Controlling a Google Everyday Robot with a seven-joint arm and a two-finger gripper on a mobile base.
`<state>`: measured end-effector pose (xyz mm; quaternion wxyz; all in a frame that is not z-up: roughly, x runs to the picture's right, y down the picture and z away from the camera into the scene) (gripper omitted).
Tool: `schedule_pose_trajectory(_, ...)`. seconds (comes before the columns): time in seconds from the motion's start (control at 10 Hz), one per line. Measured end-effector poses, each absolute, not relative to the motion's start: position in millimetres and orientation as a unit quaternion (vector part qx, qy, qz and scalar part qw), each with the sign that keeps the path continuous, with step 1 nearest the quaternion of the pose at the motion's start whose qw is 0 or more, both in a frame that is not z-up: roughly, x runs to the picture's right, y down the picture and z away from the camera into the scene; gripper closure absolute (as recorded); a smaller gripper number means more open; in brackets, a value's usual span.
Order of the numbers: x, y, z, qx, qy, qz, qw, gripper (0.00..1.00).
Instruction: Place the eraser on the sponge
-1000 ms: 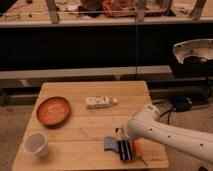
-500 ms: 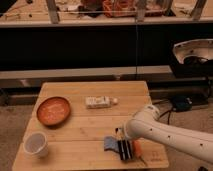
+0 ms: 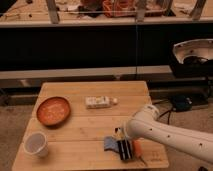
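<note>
The sponge [image 3: 109, 144], a small blue pad, lies on the wooden table [image 3: 90, 127] near its front edge. My gripper [image 3: 125, 149] is low over the table, its dark end above the sponge's right side. The white arm [image 3: 165, 132] reaches in from the right. I cannot make out the eraser as a separate thing; it is hidden or merged with the gripper's dark end. An orange tapered stick [image 3: 137, 149] lies just right of the gripper.
An orange plate [image 3: 53, 111] sits at the table's left and a white cup [image 3: 36, 144] at the front left corner. A white bottle-like object [image 3: 99, 102] lies on its side mid-table. A dark shelf unit stands behind the table.
</note>
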<state>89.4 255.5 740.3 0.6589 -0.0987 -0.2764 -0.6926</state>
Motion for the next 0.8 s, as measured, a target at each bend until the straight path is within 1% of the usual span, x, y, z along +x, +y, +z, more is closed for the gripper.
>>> schedule_pose_trajectory(0.3, 88.0, 254.6, 741.4, -0.096, -0.277, -0.695, 0.656, 0.87)
schedule_pose_trajectory(0.5, 88.0, 254.0, 742.1, -0.095, -0.276, -0.697, 0.655, 0.8)
schedule_pose_trajectory(0.8, 87.4, 253.0, 742.9, -0.093, -0.276, -0.699, 0.653, 0.8)
